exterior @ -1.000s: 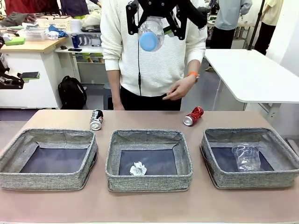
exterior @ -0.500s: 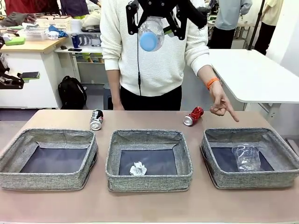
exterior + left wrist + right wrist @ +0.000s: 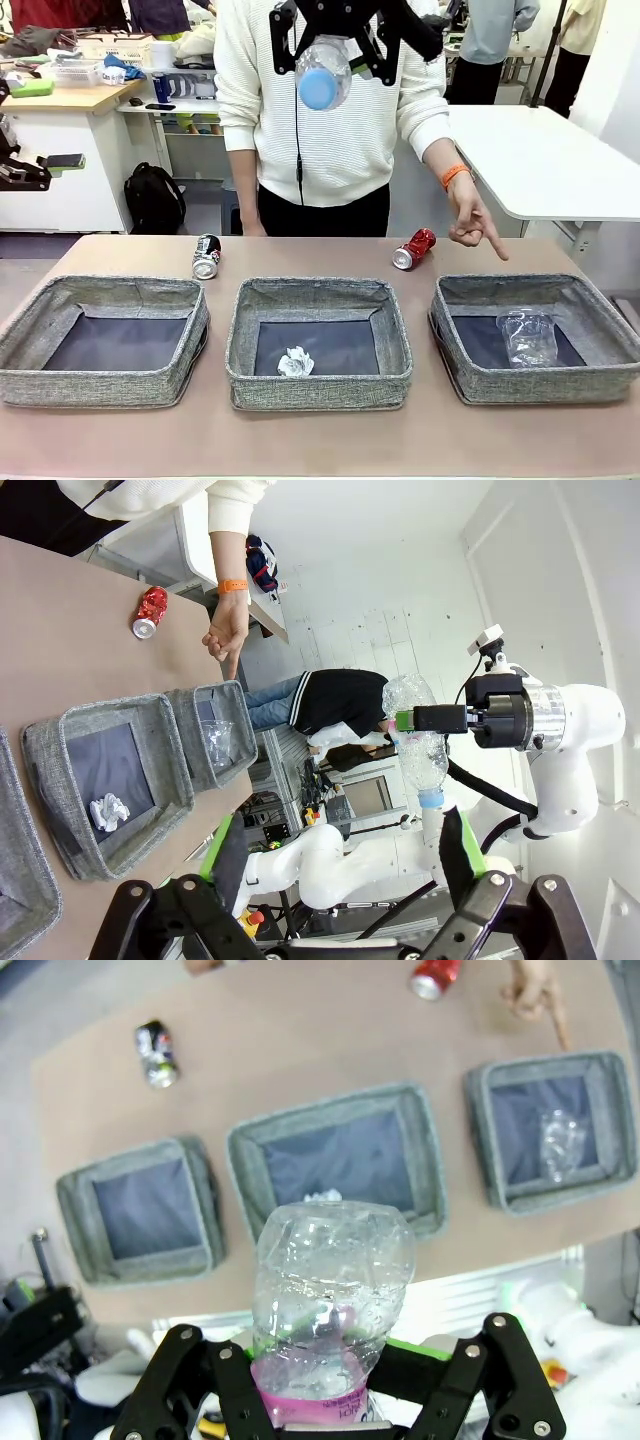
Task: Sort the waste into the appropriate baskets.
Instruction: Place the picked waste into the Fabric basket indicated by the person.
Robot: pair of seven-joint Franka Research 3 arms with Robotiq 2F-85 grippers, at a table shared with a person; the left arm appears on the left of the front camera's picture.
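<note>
While the right tool (image 3: 330, 48) hangs high over the counter (image 3: 320, 440), clamped on the clear plastic bottle (image 3: 322, 72), the left tool (image 3: 335, 880) stands with jaws apart, empty. Right basket (image 3: 540, 390) holds the plastic cup (image 3: 527, 337); middle basket (image 3: 320, 388) the paper ball (image 3: 295, 362). Beyond lie the black-and-silver can (image 3: 206, 256) and red can (image 3: 414, 248). Farthest, a person's hand (image 3: 475, 220) points toward the right basket. Judged: bottle delivery in hand; next, carry over that basket, release.

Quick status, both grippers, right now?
Left gripper: jaws open, empty.
Right gripper: jaws shut on the clear plastic bottle with pink label and blue cap.
</note>
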